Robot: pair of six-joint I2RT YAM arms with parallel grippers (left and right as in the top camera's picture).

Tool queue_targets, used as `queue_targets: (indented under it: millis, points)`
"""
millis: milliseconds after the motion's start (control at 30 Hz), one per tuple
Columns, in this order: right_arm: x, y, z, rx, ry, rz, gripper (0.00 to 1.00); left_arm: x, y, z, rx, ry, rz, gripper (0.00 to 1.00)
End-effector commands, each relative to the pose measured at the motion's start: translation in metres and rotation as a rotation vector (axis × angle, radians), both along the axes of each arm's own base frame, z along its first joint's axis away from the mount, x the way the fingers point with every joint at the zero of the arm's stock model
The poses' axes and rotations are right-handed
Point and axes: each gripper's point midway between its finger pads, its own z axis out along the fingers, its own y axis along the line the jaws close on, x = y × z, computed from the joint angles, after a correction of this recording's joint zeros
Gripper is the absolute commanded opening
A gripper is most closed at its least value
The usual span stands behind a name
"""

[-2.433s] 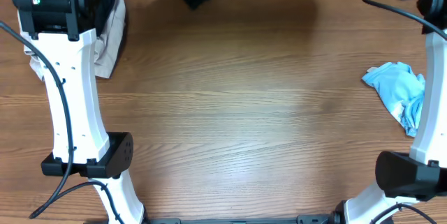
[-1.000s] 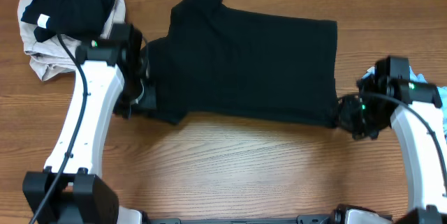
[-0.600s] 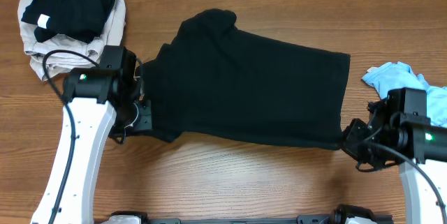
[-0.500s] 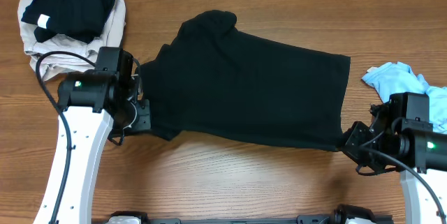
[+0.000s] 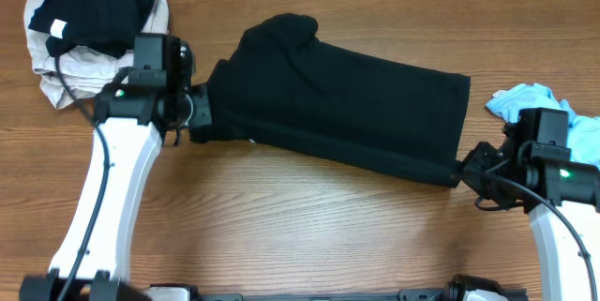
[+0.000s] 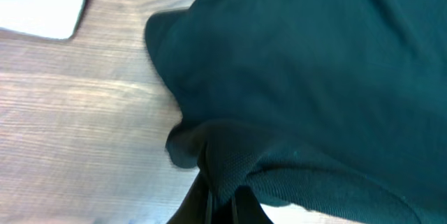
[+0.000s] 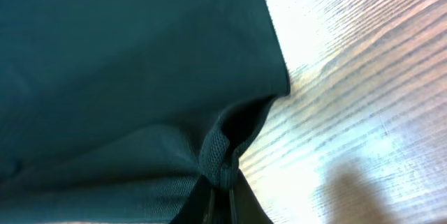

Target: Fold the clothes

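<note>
Carrying the shirt (image 5: 347, 104) by its 6 o'clock edge toward 12, your left gripper (image 5: 199, 121) and right gripper (image 5: 461, 172) stay pinched on it; no fold begun yet.

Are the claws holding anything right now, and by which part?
Both hold the black shirt. The left claw pinches a fold of its near edge at the left end; the right claw pinches its near right corner.
</note>
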Motion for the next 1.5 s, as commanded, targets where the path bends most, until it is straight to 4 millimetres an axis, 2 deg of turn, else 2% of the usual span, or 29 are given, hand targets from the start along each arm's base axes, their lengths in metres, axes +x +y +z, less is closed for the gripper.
queue_targets:
  millis: [0, 233, 400, 533, 567, 600, 633, 700, 733, 767, 800, 900, 967, 1100, 1167, 1267, 1367, 1467]
  points:
    - [0.001, -0.008, -0.021, -0.026, 0.042, -0.034, 0.04, 0.014, -0.007, -0.02, -0.012, 0.024, -0.021, 0.04]
    - [0.034, -0.015, -0.053, -0.038, 0.012, -0.036, 0.04, 0.058, -0.02, -0.063, -0.038, 0.001, -0.071, 0.04]
    - [0.056, -0.02, -0.08, -0.039, 0.01, -0.035, 0.04, 0.091, -0.029, -0.081, -0.041, -0.074, -0.09, 0.04]
    - [0.066, -0.021, -0.106, -0.032, 0.05, -0.033, 0.04, 0.104, -0.041, -0.093, -0.044, -0.097, -0.114, 0.06]
    - [0.067, -0.022, -0.111, -0.031, 0.061, -0.033, 0.04, 0.105, -0.044, -0.096, -0.044, -0.098, -0.121, 0.13]
    - [0.068, -0.022, -0.115, -0.029, 0.068, -0.032, 0.1, 0.106, -0.048, -0.097, -0.045, -0.101, -0.127, 0.24]
    - [0.069, -0.022, -0.119, -0.029, 0.074, -0.032, 0.19, 0.107, -0.05, -0.098, -0.045, -0.104, -0.132, 0.36]
    - [0.071, -0.022, -0.121, -0.029, 0.072, -0.032, 0.46, 0.109, -0.054, -0.097, -0.041, -0.117, -0.148, 0.76]
    - [0.072, -0.023, -0.121, -0.029, 0.068, -0.032, 0.55, 0.11, -0.055, -0.096, -0.035, -0.124, -0.161, 0.86]
    - [0.073, -0.023, -0.119, -0.03, 0.061, -0.032, 0.61, 0.112, -0.055, -0.095, -0.024, -0.135, -0.181, 0.96]
    - [0.076, -0.023, -0.116, -0.031, 0.053, -0.032, 0.65, 0.113, -0.055, -0.093, -0.014, -0.143, -0.2, 1.0]
    - [0.083, -0.024, -0.098, -0.034, 0.034, -0.025, 0.74, 0.119, -0.049, -0.08, 0.022, -0.152, -0.218, 1.0]
    - [0.09, -0.025, -0.076, -0.047, 0.014, 0.004, 0.78, 0.125, -0.043, -0.062, 0.038, -0.154, -0.204, 1.0]
    - [0.11, -0.028, -0.025, -0.081, -0.058, 0.082, 0.89, 0.144, -0.042, 0.0, 0.059, -0.23, -0.247, 1.0]
    - [0.123, -0.029, 0.001, -0.101, -0.108, 0.116, 0.93, 0.157, -0.051, 0.039, 0.058, -0.316, -0.31, 1.0]
    - [0.138, -0.032, 0.031, -0.131, -0.179, 0.138, 0.95, 0.17, -0.066, 0.078, 0.069, -0.408, -0.356, 1.0]
    - [0.15, -0.034, 0.047, -0.149, -0.238, 0.142, 0.95, 0.19, -0.083, 0.087, 0.069, -0.449, -0.39, 1.0]
    - [0.155, -0.035, 0.049, -0.161, -0.257, 0.156, 0.95, 0.216, -0.106, 0.068, 0.057, -0.443, -0.443, 1.0]
